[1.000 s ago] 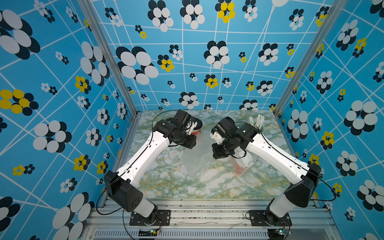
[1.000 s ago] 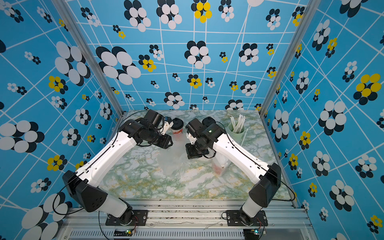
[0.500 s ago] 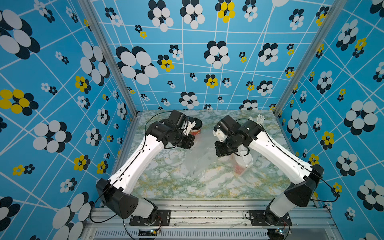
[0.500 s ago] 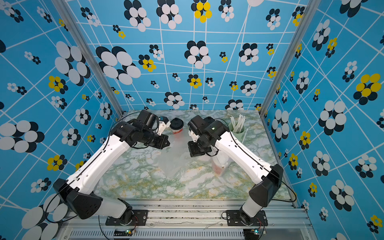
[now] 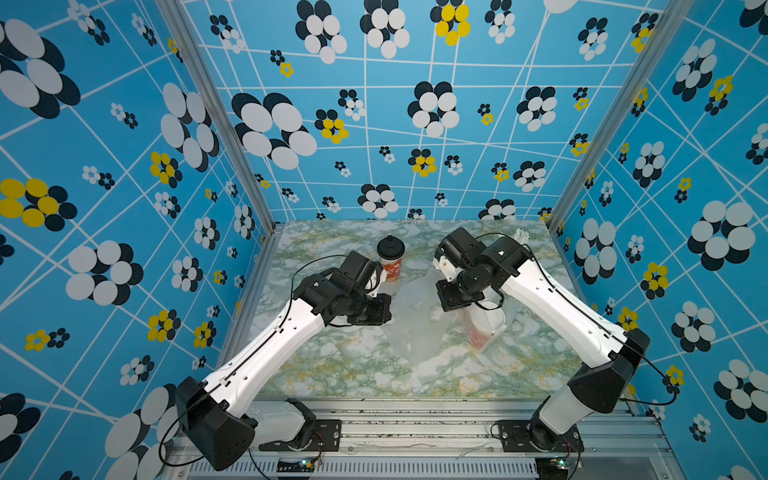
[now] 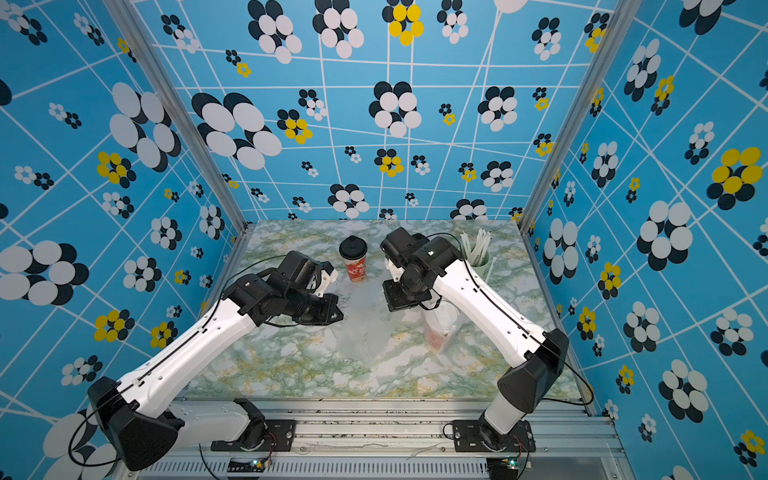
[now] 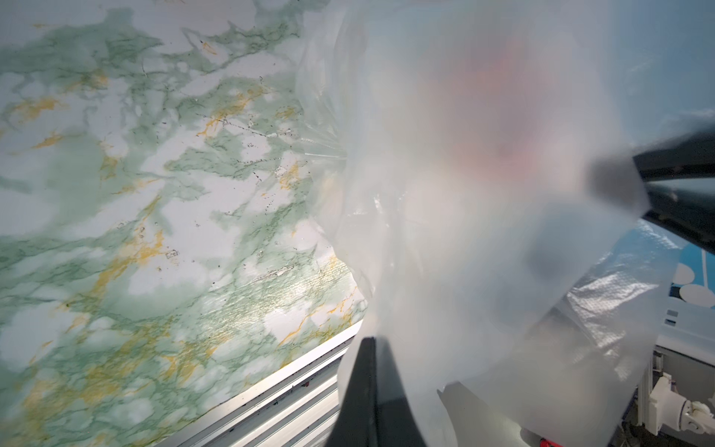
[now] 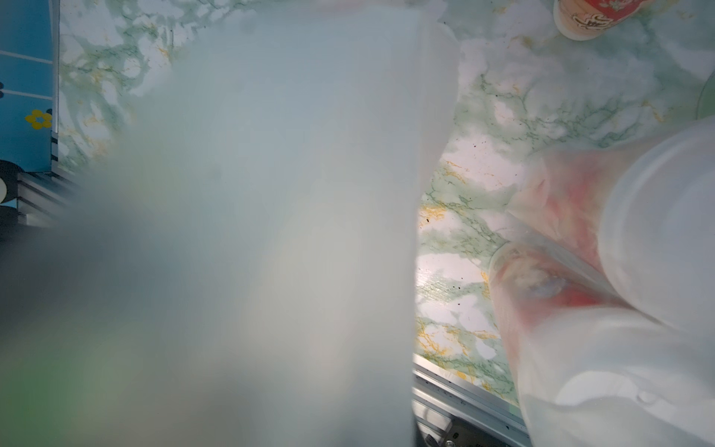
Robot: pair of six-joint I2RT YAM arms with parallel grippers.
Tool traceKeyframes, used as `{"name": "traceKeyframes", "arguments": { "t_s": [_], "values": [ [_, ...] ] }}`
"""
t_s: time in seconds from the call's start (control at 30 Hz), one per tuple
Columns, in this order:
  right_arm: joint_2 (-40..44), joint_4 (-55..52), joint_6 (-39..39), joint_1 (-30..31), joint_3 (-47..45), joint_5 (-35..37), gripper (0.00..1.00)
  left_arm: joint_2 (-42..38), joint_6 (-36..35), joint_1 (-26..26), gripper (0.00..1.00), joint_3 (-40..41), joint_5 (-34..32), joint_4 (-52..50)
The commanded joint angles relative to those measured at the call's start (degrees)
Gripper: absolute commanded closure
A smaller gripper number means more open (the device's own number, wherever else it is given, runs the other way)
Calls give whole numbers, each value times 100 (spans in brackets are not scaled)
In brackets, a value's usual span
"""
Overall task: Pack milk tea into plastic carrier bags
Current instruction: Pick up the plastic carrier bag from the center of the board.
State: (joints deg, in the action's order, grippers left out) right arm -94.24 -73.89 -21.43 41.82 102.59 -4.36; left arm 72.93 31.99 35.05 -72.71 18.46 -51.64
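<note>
I can't read any text, brand or number anywhere. The red cup point(image 5: 392, 268) standing just past the left jaws carries a pale printed design. It's too small and blurred to read.

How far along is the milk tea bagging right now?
Done: the first bag holds two white-lidded cups. In hand: both the left hand and right hand are shut on the second bag, empty, holding it up between them. Left: the black-lidded cup stands unbagged on the table; any fourth cup is not visible.
</note>
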Motion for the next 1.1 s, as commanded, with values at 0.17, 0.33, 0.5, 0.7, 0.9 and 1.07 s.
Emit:
{"name": "traceKeyframes", "arguments": {
  "t_s": [0.17,0.33,0.5,0.7,0.9,1.07],
  "values": [
    [4,45,-53,-87,432,383,62,-192,607,-67,100,-14,-29,910],
    [175,93,-55,-138,766,613,58,-84,565,-95,100,10,-35,919],
    [207,282,87,-387,1195,927,55,6,525,-146,100,23,-46,968],
    [-68,814,395,-1073,1457,1030,48,-50,534,-183,100,155,4,1081],
    [-821,1269,752,-1686,1789,970,36,-129,571,-236,100,207,52,1094],
    [-1229,2070,533,-1924,1614,1056,12,-295,834,-251,100,369,23,1259]
  ]
}}
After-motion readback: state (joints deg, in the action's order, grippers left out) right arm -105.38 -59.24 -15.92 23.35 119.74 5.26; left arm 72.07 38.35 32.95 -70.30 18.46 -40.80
